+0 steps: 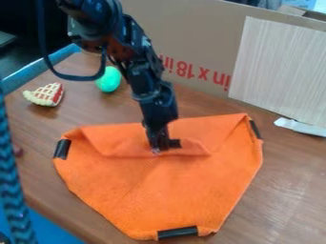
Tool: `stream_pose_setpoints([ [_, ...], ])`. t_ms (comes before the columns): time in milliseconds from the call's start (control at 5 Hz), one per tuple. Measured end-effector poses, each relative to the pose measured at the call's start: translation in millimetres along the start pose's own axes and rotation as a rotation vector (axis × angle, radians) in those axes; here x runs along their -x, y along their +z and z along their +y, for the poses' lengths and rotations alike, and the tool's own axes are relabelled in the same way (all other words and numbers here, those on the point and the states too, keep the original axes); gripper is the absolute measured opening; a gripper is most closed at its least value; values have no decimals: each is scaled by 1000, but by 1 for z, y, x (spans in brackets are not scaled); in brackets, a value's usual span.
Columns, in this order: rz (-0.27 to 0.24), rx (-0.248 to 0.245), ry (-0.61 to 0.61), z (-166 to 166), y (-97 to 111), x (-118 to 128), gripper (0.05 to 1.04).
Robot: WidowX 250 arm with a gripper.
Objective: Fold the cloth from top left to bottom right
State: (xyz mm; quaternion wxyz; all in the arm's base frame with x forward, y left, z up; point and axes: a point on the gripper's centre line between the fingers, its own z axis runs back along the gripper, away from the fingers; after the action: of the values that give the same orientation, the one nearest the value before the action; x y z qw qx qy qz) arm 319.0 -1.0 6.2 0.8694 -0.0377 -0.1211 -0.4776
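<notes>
Orange fabric, soft and slightly rumpled, makes up the cloth point(159, 190), which lies on the wood-brown desk point(290, 190) in the middle and lower part of the view. Its far edge is turned inward: a flap point(121, 145) runs from near the left corner to right of centre, coming down towards the middle of the cloth, its tip lying under and just beside the gripper point(165, 147). The rest of the cloth spreads flat towards the near side. Black strips mark three of its corners: one at the left point(62, 149), one at the right point(255, 129) and one at the near end point(178, 232).

The black arm point(149, 83) comes in from the top edge, left of centre, and slants down so that the gripper is at the flap, above the middle of the cloth. Whether it is clamped on the fabric or only touching it, I cannot tell. A dark cable point(83, 77) loops beside the arm.

Beyond the cloth, to the left, a green, egg-shaped object point(109, 79) sits near a toy pie slice point(45, 94) with a lattice top. Behind the desk stands a cardboard sheet point(197, 28) with red print, and a pale wood-grain panel point(280, 66) leans at the right. A white object point(300, 127) lies by the panel's lower edge.
</notes>
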Motion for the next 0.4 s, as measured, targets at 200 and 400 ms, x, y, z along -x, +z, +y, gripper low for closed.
stream_pose_setpoints([
  [200,-15,0,-13,-31,7,-12,64],
  [400,-48,1,-28,-52,21,-23,64],
])
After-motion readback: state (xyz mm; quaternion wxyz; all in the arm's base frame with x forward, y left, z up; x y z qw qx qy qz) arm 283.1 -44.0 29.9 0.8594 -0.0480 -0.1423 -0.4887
